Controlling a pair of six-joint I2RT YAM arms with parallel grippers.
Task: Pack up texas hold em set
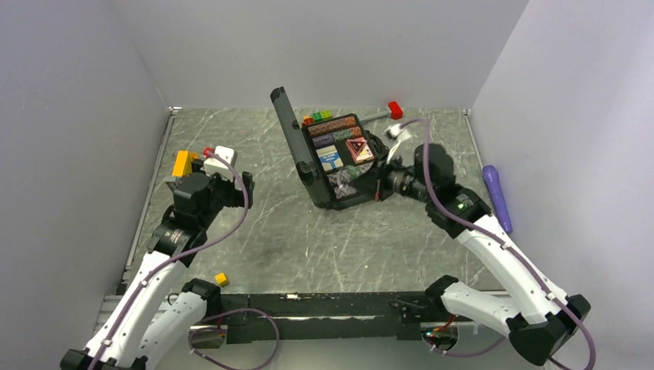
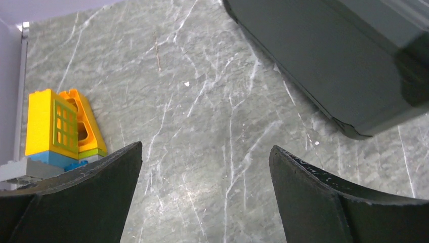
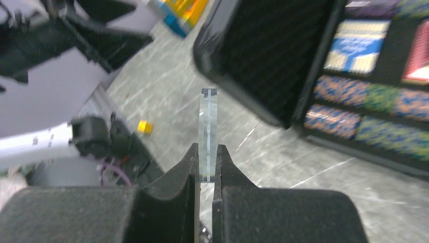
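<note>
Between the two grippers, the black briefcase (image 1: 328,166) stands open on the marble table (image 1: 270,231), with its lid (image 1: 291,139) upright on the side toward the left gripper (image 2: 205,152). That gripper's jaws are spread wide with nothing in them, over bare table. The lid's outer face lies ahead to its right, and a yellow-and-orange block toy (image 2: 58,126) sits ahead to its left.

The right gripper (image 3: 206,154) is pinched on a thin clear slab (image 3: 208,126), held edge-on and sticking out past the fingertips. Ahead and to its right are the case's rows of striped chips (image 3: 364,98), a blue-white deck (image 3: 356,48) and a pink deck (image 3: 417,53). The lid's inner face stands just ahead of the slab. A small yellow cube (image 3: 145,126) lies off to its left, and a purple cylinder (image 1: 497,196) lies beside its arm, by the wall.
</note>
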